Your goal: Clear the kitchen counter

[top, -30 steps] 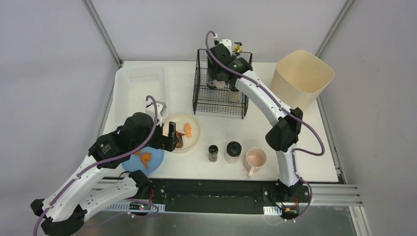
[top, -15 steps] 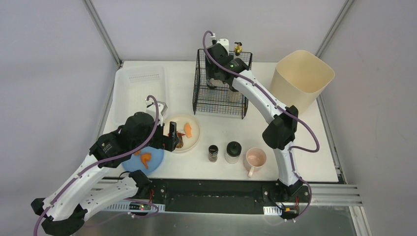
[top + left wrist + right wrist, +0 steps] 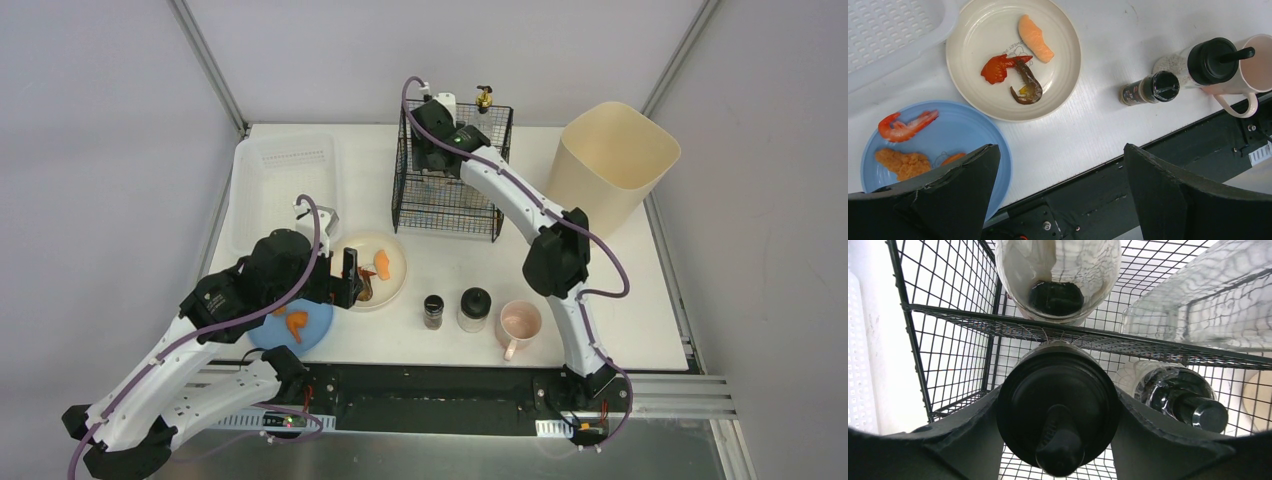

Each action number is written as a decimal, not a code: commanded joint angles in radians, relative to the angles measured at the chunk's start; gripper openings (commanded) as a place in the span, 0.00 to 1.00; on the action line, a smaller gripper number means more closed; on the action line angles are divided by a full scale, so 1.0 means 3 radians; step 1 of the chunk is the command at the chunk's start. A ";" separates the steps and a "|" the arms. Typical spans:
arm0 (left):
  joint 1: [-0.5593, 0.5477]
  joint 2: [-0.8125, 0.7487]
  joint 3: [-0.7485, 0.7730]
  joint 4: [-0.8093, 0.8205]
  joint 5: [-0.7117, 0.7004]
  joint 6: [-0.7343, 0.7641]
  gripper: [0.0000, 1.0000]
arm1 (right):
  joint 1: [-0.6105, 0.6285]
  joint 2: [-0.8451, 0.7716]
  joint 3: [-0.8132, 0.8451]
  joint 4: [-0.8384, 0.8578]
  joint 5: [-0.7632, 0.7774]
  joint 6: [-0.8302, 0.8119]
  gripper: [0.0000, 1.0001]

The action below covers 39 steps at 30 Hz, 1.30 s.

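The counter (image 3: 450, 262) fills the middle of the top view, a white slab running from the left rail to the right one. At its upper right stands a beige bin (image 3: 610, 160), and at its upper left lies a white tray (image 3: 270, 190). A black wire basket (image 3: 440, 212) sits at top centre.

The right arm reaches up the frame into the basket. In its wrist view, the right gripper (image 3: 1058, 437) pinches a black-capped bottle (image 3: 1058, 400), one finger against each side of the cap. Whether the bottle's base rests on the basket floor cannot be told. More containers stand in the basket around it.

The left gripper (image 3: 1060, 150) hangs with jaws spread wide at centre left of the top view, holding nothing. In its wrist view, a cream plate (image 3: 973, 30) with food scraps sits at top left, and a blue plate (image 3: 968, 131) with a shrimp (image 3: 903, 125) at lower left. At the right edge stands a pink mug (image 3: 1258, 70). A black-lidded shaker (image 3: 1210, 60) stands beside it, and a smaller shaker (image 3: 1148, 90) lies just left of that.
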 commanded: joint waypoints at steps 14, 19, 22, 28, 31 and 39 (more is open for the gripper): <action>0.0004 -0.0008 -0.0031 -0.0065 -0.0079 0.0057 1.00 | -0.0011 0.0144 -0.0151 0.0338 -0.0010 0.0206 0.45; 0.0003 -0.0030 -0.0048 -0.0070 -0.0074 0.0047 1.00 | -0.0011 0.0150 -0.0200 0.0338 -0.0008 0.0226 0.66; 0.0003 -0.0032 -0.0053 -0.0071 -0.0067 0.0038 1.00 | -0.0012 0.0140 -0.0215 0.0334 -0.0011 0.0223 0.70; 0.0003 -0.0034 -0.0053 -0.0074 -0.0055 0.0036 1.00 | -0.0008 0.0093 -0.0211 0.0328 -0.0008 0.0231 0.77; 0.0003 -0.0029 -0.0051 -0.0071 -0.0045 0.0034 1.00 | -0.0011 0.0062 -0.0209 0.0317 -0.0011 0.0226 0.79; 0.0003 0.0000 -0.0023 -0.0070 -0.0012 0.0036 1.00 | 0.0014 -0.0248 -0.0357 0.0303 -0.0007 0.0241 0.83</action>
